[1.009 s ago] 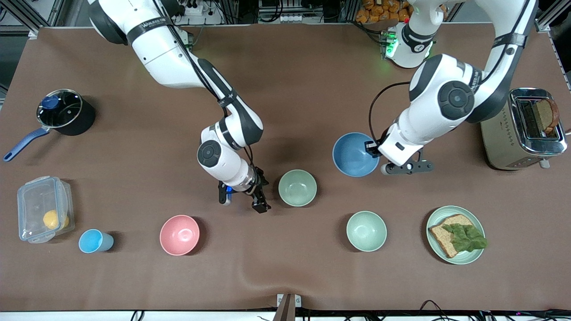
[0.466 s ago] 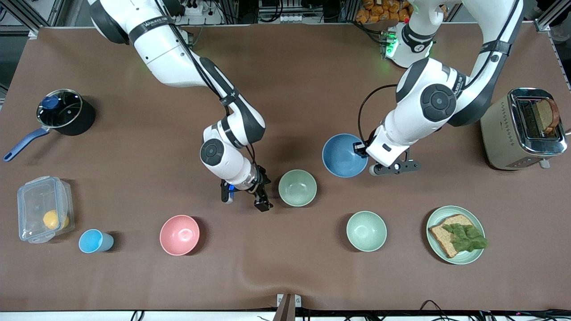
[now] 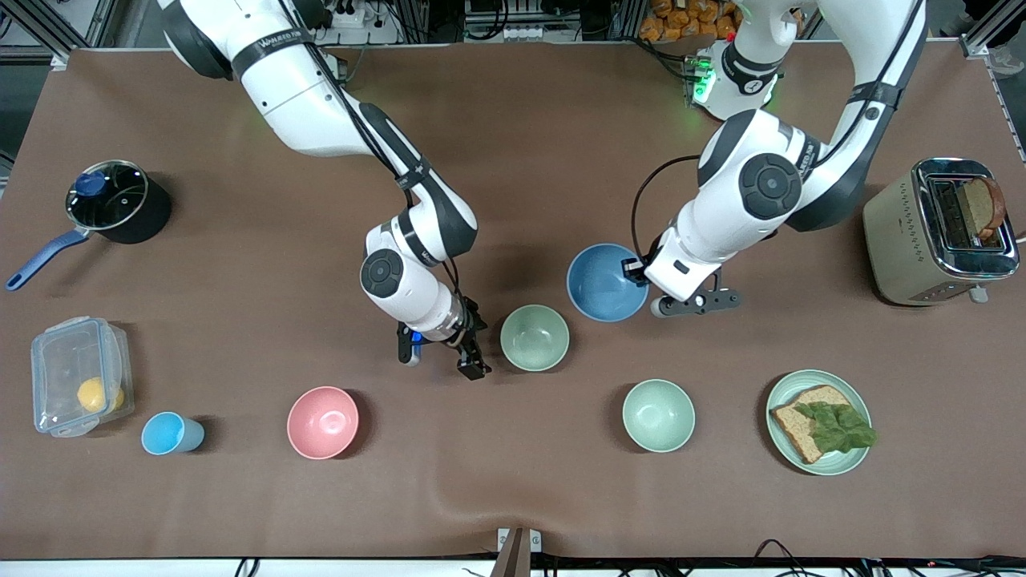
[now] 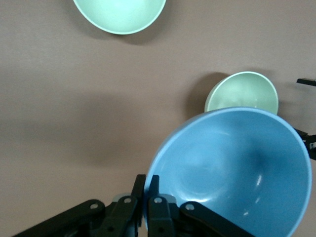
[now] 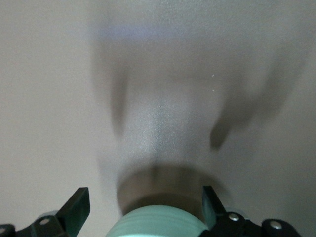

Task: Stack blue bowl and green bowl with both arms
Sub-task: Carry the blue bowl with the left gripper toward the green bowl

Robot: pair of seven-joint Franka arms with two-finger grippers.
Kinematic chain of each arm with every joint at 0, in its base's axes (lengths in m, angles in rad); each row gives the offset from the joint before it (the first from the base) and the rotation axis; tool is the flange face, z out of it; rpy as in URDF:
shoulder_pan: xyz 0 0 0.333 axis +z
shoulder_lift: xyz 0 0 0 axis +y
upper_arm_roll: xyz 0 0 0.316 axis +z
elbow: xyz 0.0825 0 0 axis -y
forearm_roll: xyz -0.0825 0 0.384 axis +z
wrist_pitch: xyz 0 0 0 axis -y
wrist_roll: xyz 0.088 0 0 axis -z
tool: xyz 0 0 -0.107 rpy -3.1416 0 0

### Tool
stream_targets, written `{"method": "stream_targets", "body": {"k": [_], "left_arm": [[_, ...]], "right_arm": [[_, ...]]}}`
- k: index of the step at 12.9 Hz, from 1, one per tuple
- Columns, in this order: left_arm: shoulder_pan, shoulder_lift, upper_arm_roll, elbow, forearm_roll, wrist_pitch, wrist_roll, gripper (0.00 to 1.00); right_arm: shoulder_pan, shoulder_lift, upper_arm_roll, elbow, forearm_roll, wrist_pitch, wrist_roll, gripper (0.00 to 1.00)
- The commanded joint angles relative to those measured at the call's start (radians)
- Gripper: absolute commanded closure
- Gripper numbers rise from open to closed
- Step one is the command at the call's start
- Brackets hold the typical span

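Left end effector (image 4: 146, 197) clamps blue bowl (image 3: 607, 282) rim — green bowl (image 3: 535, 337) beside

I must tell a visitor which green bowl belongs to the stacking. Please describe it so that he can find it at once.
Start from the right gripper, low over the middle of the brown table. The round matte sage-green bowl stands on the table just beside its open fingers. The paler mint-green bowl lies nearer the front camera, toward the left arm's end, with no gripper near it.
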Motion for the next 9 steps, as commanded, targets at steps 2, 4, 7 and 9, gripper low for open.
{"method": "stream_targets", "body": {"k": [2, 4, 7, 9], "left_arm": [[-0.023, 0.033, -0.001, 0.019, -0.011, 0.048, -0.032, 1.00], [-0.035, 0.048, 0.000, 0.022, -0.008, 0.057, -0.032, 1.00], [-0.037, 0.067, -0.001, 0.026, -0.008, 0.092, -0.032, 1.00], [-0.049, 0.079, 0.000, 0.039, -0.008, 0.098, -0.034, 1.00]], "right_arm": [[0.006, 0.011, -0.003, 0.017, -0.006, 0.000, 0.026, 0.00], [0.004, 0.011, -0.003, 0.017, -0.006, 0.000, 0.026, 0.00], [0.001, 0.010, -0.003, 0.017, -0.006, -0.003, 0.026, 0.00], [0.000, 0.010, -0.003, 0.017, -0.006, -0.003, 0.026, 0.00]]}}
